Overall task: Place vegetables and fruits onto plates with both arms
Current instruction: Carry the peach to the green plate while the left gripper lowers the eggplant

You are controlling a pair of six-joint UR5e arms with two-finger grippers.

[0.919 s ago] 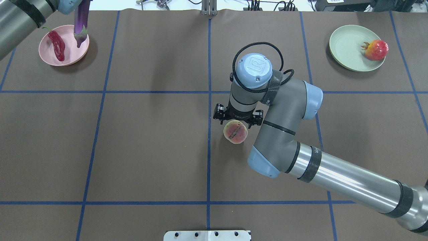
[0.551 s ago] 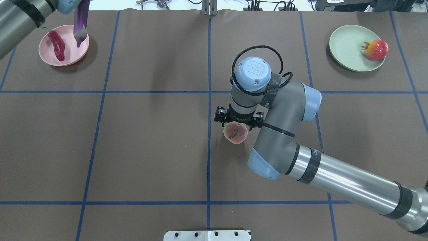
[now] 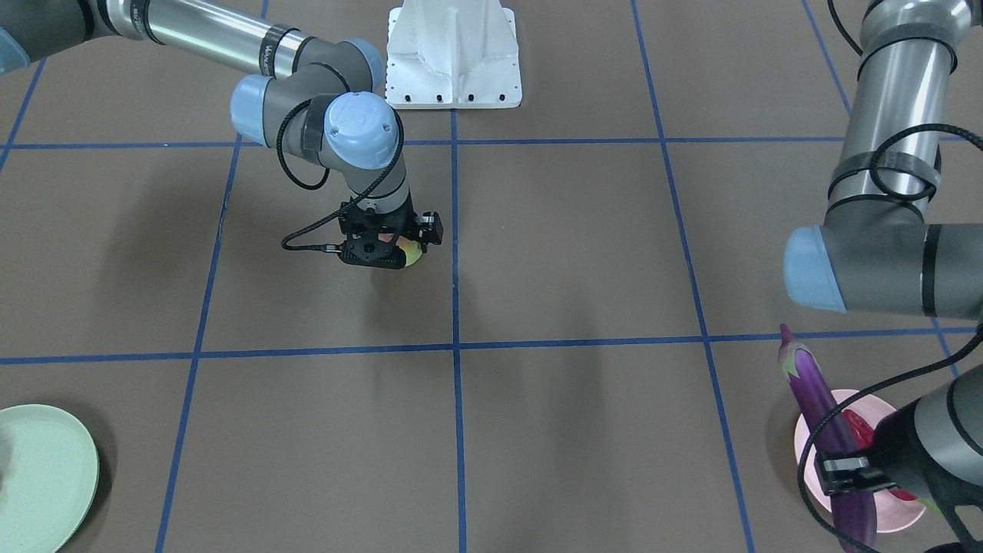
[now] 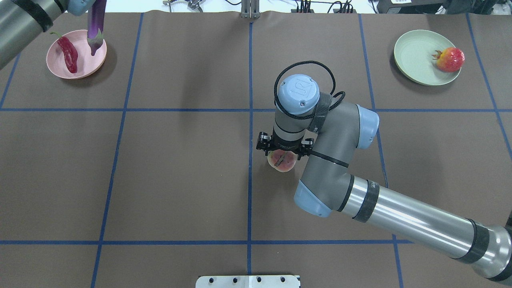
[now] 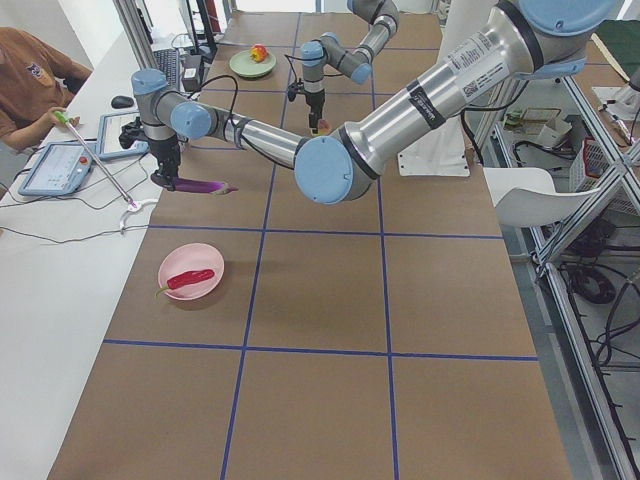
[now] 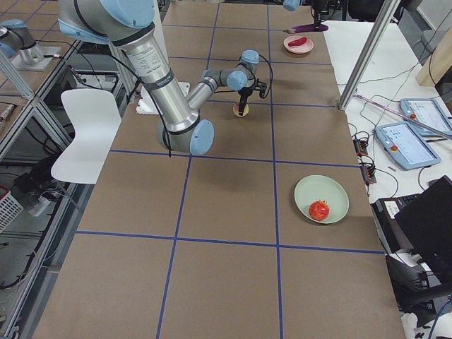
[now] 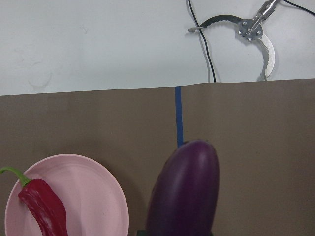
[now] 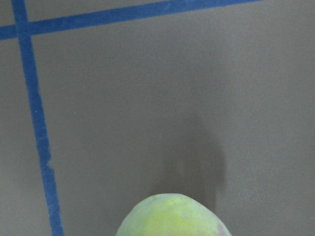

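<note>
Eggplant [image 4: 96,24]: aloft and roughly level, long axis running far to near; pale cap toward robot, above right rim of pink plate [image 4: 56,67].
Left gripper [image 3: 845,465]: clamped across eggplant's body, holding it clear of table [image 4: 180,180].
Left arm: stretched to far left corner, last joint turned down to gripper.
Chili [image 4: 69,55]: lying in pink plate, long axis far to near, green stem at far end.
Peach [image 4: 283,163]: on table just right of centre line [image 4: 249,192], cleft upward and running diagonally.
Right gripper [image 4: 284,149]: pointing straight down, low over peach's far side; fingers wide open.
Right arm: forearm in from near right, folded at wrist, blue cap facing up.
Pomegranate [image 4: 451,59]: on right edge of green plate [image 4: 416,56], crown pointing left toward plate's middle.
</note>
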